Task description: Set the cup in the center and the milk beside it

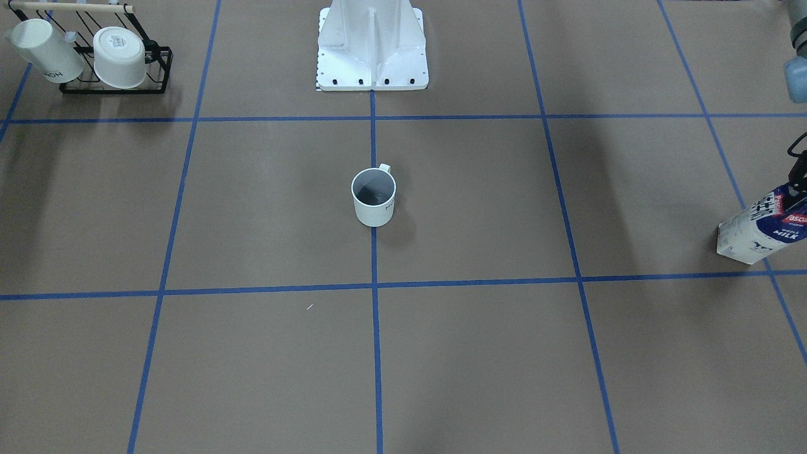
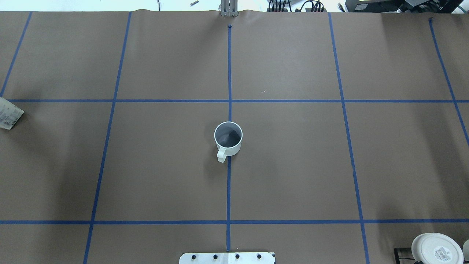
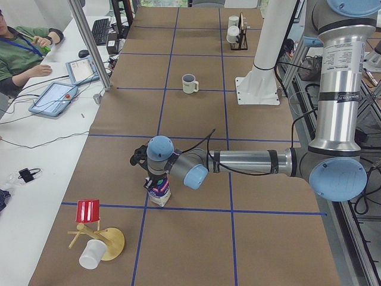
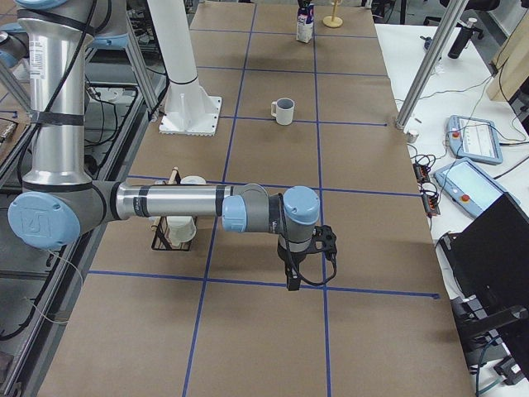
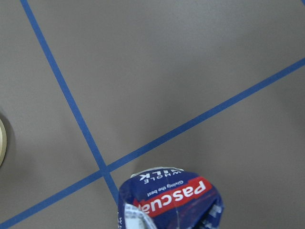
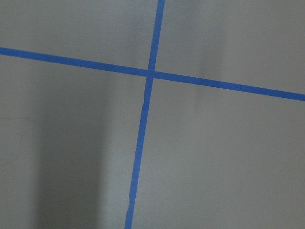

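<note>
Below left claw (image 3: 155, 180), six o'clock: navy-white gable-top milk carton (image 3: 159, 194), one.
White ceramic mug (image 1: 373, 197): three alike.
Claw grip: on the carton.

Bench (image 2: 293, 165) is wrapped in brown paper with a blue tape grid (image 2: 229, 73). Going by the overhead view, the cup (image 2: 228, 137) sits dead centre on the middle tape line, handle toward 6 o'clock. The milk (image 1: 760, 230) is way out at 9 o'clock by a tape crossing; can't tell if it's touching down. White robot base (image 1: 372, 57) is at 6, black wire rack (image 1: 113, 90) around 4, and a wooden stand (image 3: 110, 244) sits past the milk.
</note>
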Controlling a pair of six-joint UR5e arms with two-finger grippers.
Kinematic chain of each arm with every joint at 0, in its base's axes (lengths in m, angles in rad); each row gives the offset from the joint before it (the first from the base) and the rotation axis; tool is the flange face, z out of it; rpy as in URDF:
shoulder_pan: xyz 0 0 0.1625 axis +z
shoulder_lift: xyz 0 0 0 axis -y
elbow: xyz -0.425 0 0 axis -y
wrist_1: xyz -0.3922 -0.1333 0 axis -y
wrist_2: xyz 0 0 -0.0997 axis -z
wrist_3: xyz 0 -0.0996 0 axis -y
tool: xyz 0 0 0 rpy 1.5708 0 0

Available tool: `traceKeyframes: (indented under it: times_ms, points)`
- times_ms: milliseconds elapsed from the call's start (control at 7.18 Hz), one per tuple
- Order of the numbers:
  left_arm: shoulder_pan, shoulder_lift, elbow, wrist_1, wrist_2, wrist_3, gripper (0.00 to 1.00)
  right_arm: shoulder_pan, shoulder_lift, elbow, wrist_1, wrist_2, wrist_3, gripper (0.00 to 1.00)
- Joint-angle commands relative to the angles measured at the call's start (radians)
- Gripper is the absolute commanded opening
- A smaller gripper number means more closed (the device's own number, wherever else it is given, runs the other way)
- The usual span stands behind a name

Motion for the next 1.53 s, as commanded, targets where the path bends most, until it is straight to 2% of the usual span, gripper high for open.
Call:
traceKeyframes:
  times_ms: [0, 139, 418, 696, 1114, 1392]
  points:
    - [-0.001, -0.025, -0.027, 0.02, -0.003, -0.061, 0.0, 0.0, 0.0, 0.0, 0.0, 0.0, -0.002, 1.0]
    - [-0.001, -0.027, -0.059, 0.036, -0.038, -0.128, 0.0, 0.001, 0.0, 0.0, 0.0, 0.0, 0.0, 1.0]
    - [0.002, -0.036, -0.177, 0.06, -0.037, -0.377, 0.0, 0.0, 0.0, -0.002, 0.0, 0.0, -0.002, 1.0]
    - [0.073, -0.102, -0.303, 0.202, -0.023, -0.503, 0.0, 0.0, 0.0, 0.0, 0.0, 0.0, 0.0, 1.0]
    - [0.261, -0.308, -0.426, 0.5, 0.132, -0.717, 0.0, 0.0, 0.0, 0.0, 0.0, 0.002, 0.0, 1.0]
    - [0.439, -0.485, -0.432, 0.658, 0.266, -0.904, 0.0, 0.001, 0.0, 0.0, 0.002, 0.003, 0.0, 1.0]
